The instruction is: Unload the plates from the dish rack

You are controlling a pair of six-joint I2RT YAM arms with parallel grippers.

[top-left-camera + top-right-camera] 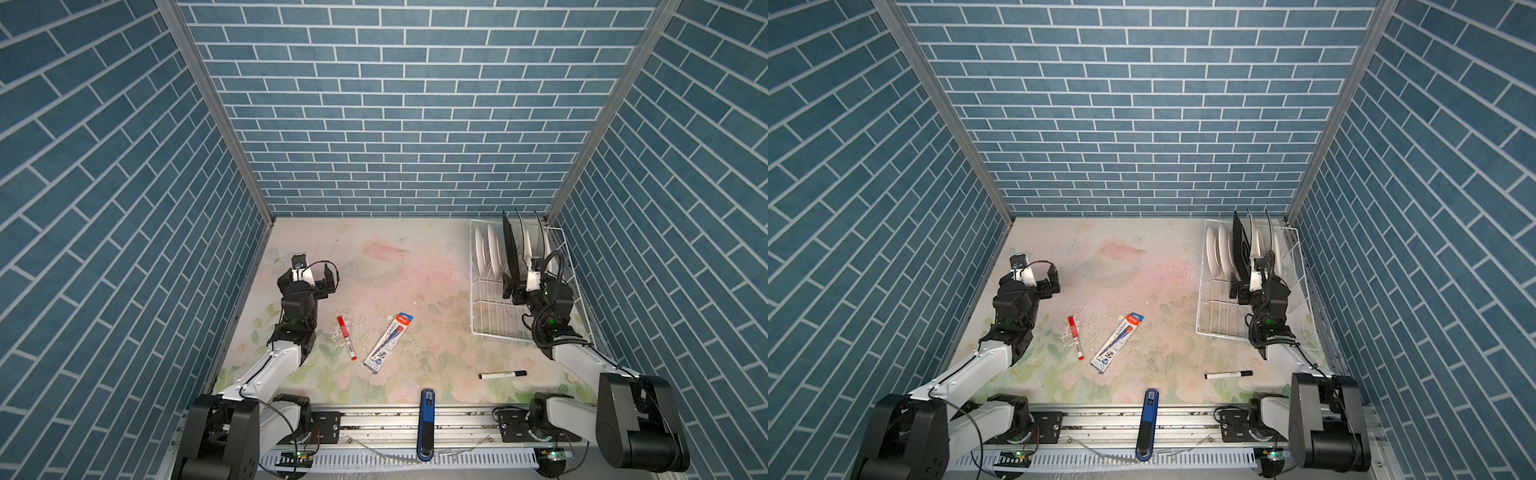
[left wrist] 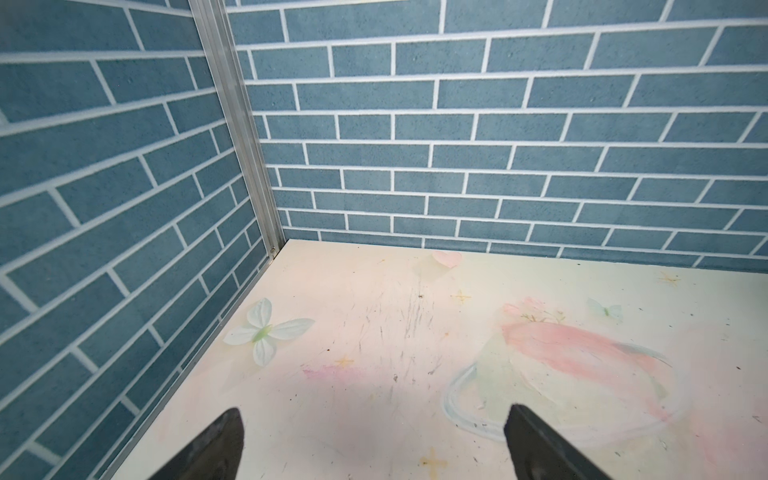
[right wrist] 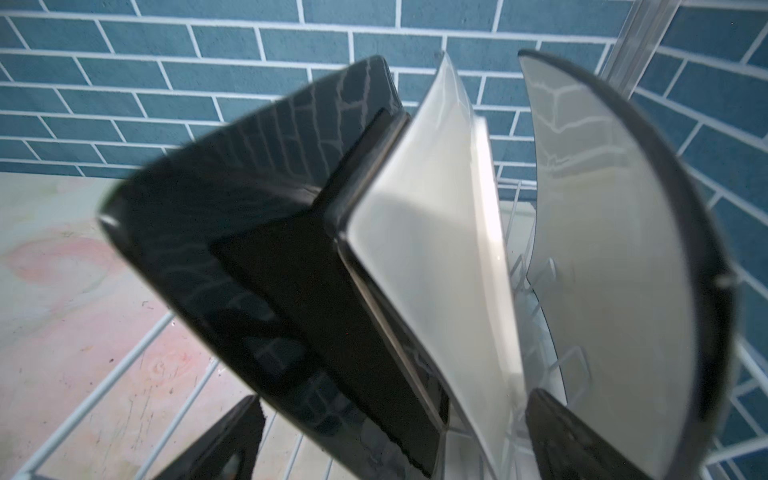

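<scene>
Glossy square plate (image 3: pixel 249 257) (black back) in white wire rack (image 1: pixel 490 309).

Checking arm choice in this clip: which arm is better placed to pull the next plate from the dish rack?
Right. The right tool is open inside the dish rack, straddling the black-backed square plate. The left tool hangs open over the table, far across from the rack.

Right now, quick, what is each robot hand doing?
Left gripper: open, holding nothing.
Right gripper: open, jaws straddling a black-backed plate, not gripping it.
</scene>
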